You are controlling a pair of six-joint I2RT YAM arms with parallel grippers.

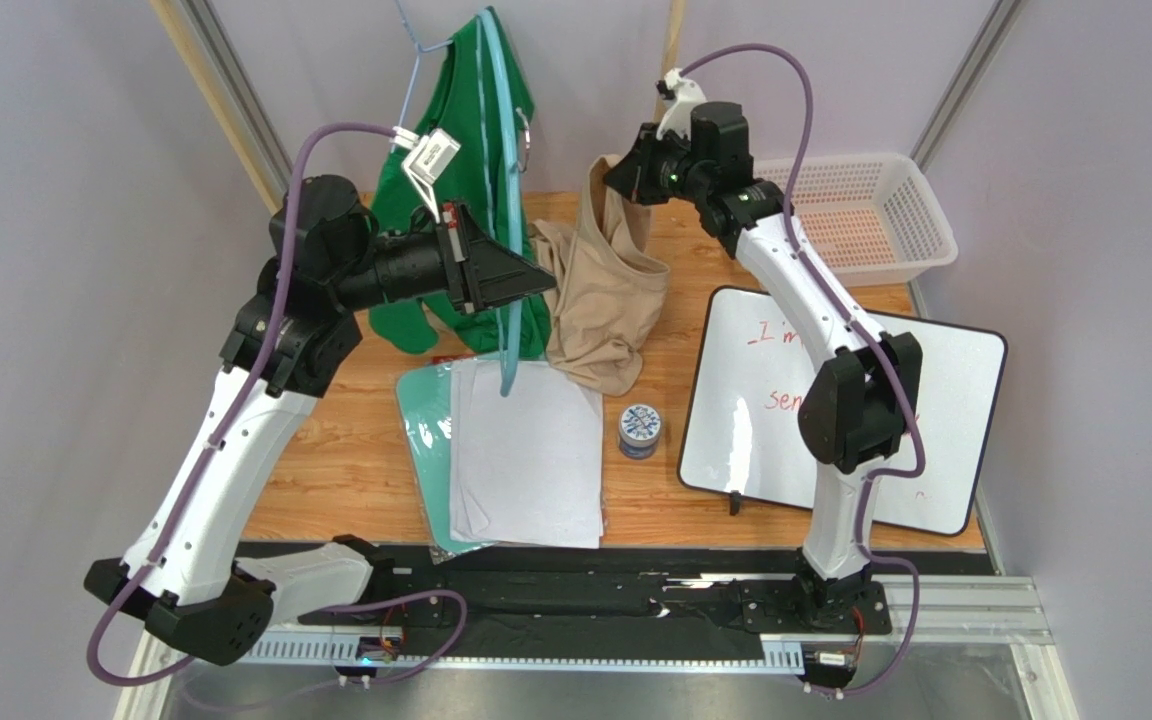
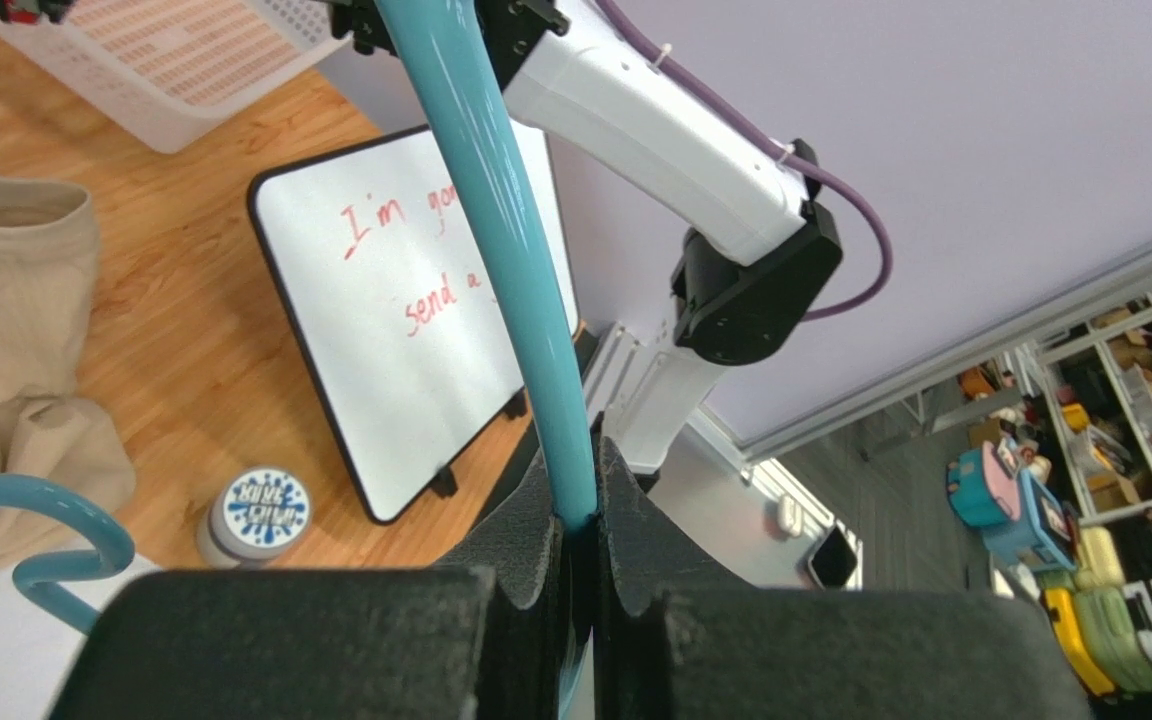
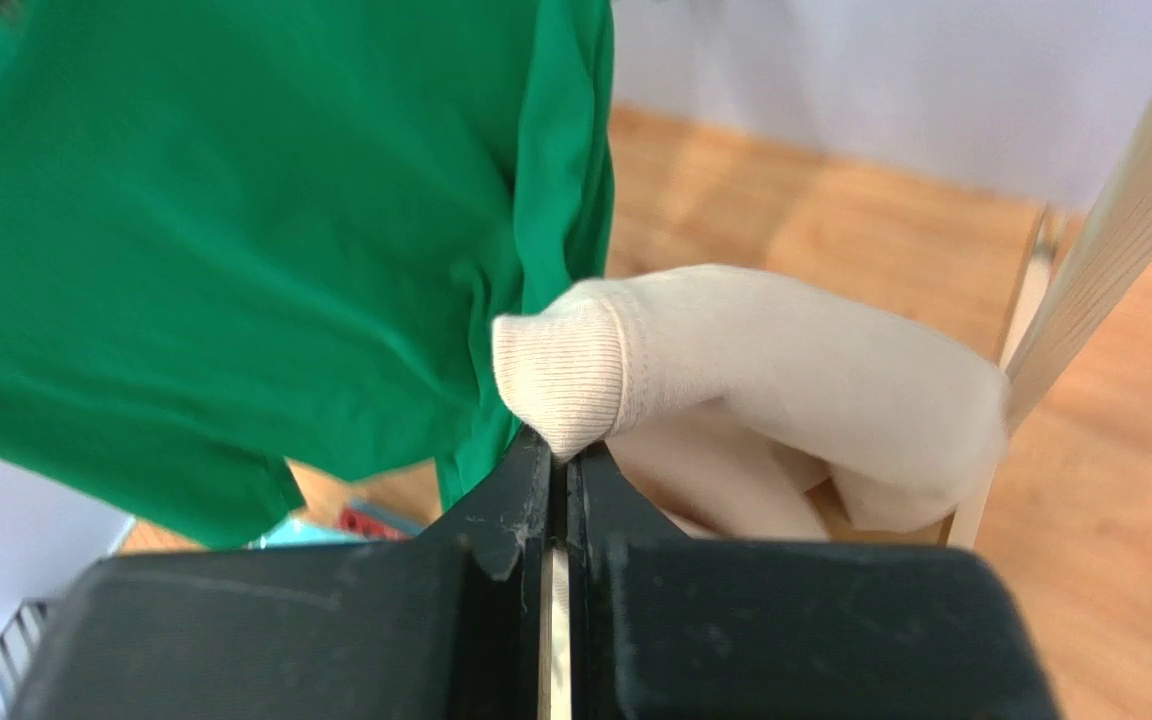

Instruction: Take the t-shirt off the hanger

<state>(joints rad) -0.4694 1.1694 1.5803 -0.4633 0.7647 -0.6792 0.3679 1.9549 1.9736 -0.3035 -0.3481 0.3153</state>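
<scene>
A teal plastic hanger (image 1: 504, 150) stands nearly upright in front of a hanging green shirt (image 1: 455, 135). My left gripper (image 1: 537, 281) is shut on the hanger's bar (image 2: 515, 255), and its hooked end (image 2: 26, 525) shows low at the left. The beige t-shirt (image 1: 605, 293) droops to the table just right of the hanger, and no part of it lies over the bar. My right gripper (image 1: 612, 177) is raised at the back, shut on the t-shirt's ribbed collar (image 3: 582, 368). In the left wrist view the beige cloth (image 2: 4, 300) lies at the left.
The green shirt (image 3: 207, 225) hangs from a thin blue hanger at the back. A white basket (image 1: 868, 210) sits at the back right, with a whiteboard (image 1: 838, 405) in front of it. A small tin (image 1: 638, 429) and papers (image 1: 522, 450) lie mid-table. A wooden pole (image 3: 1123, 195) rises beside the right gripper.
</scene>
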